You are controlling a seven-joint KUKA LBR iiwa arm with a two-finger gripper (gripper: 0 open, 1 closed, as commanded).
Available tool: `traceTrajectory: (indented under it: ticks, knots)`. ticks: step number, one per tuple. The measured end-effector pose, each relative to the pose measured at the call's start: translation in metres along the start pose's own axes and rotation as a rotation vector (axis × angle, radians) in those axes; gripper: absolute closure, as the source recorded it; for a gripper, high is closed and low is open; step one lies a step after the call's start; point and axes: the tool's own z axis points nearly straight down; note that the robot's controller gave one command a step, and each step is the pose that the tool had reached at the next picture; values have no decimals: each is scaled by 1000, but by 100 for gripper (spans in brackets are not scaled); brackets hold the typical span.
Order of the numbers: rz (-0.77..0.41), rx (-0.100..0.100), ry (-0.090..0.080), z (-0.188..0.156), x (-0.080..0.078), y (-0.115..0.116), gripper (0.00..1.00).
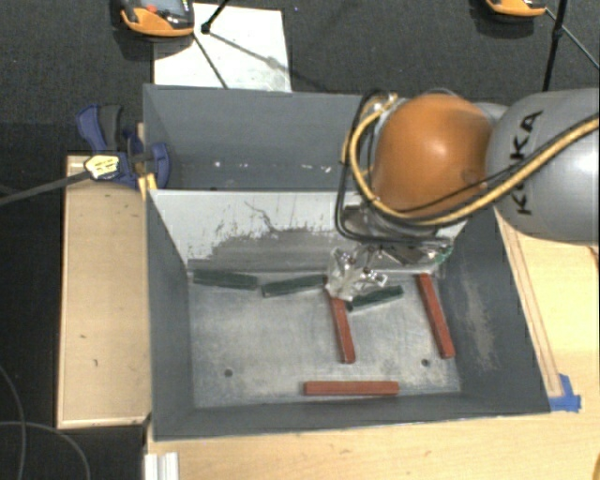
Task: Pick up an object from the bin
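Altogether three red sticks and three green sticks lie near the claw, grip unclear.

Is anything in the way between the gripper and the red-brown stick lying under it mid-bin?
Nothing visible covers it. The gripper is right at the upper end of the middle red-brown stick. A short dark green stick lies close beside that end and may crowd the grasp.

A dark speckled floor lies all around. At the top edge rest a white sheet of paper and 2 orange-and-black objects, well apart; a black cable crosses at left.
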Motion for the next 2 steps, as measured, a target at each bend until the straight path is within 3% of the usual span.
traceTrajectory:
  ticks: [1,2]
  knots:
    - [-155,-7,5,50,10,-5,0]
    - [-152,-8,5,50,10,-5,0]
